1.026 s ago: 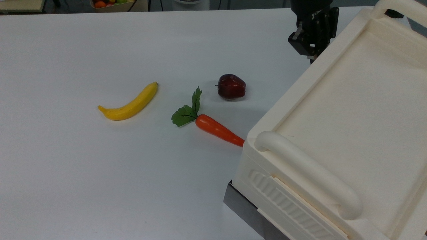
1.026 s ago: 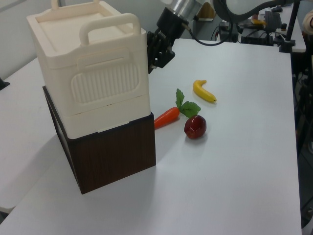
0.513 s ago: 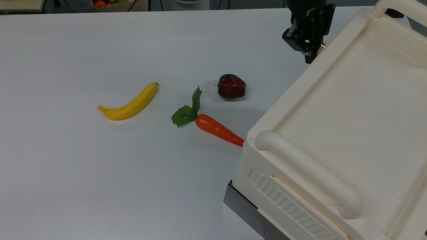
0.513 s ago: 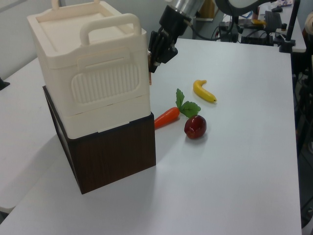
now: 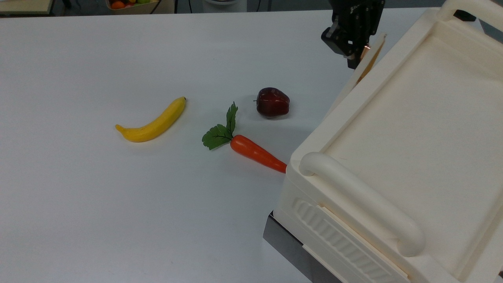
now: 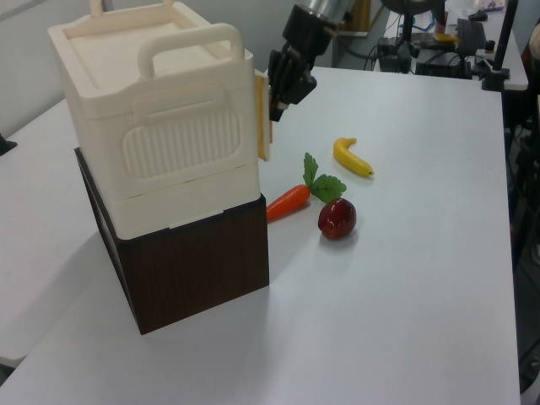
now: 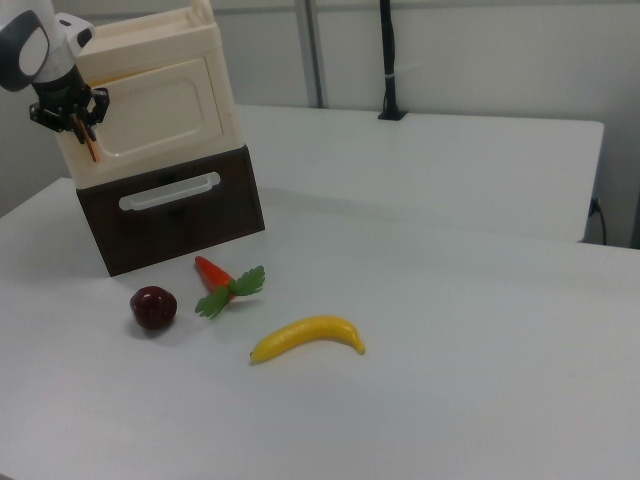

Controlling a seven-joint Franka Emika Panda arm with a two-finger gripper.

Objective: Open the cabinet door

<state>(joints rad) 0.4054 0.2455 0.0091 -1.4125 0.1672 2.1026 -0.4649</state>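
The cream cabinet [image 5: 412,118] stands on a dark brown box [image 6: 194,270]. Its cabinet door [image 7: 155,120] is a flat cream panel with a recessed face, and it stands slightly ajar. In the left view the cabinet door [image 6: 261,118] sticks out from the cabinet's right side as a thin edge. In the top view the cabinet door [image 5: 372,50] angles away from the body. My gripper [image 5: 355,59] is at the door's free edge, shut on the small copper handle [image 7: 90,148]. The gripper [image 6: 277,108] hangs from the arm above.
On the white table lie a dark red apple [image 5: 272,102], a carrot with green leaves [image 5: 257,153] touching the cabinet's base, and a banana [image 5: 153,122] further to the top view's left. The brown box has a long pale drawer handle [image 7: 170,192].
My gripper has moved away from the cabinet, toward the top view's upper left, holding the copper handle. The door has swung from flush to slightly ajar.
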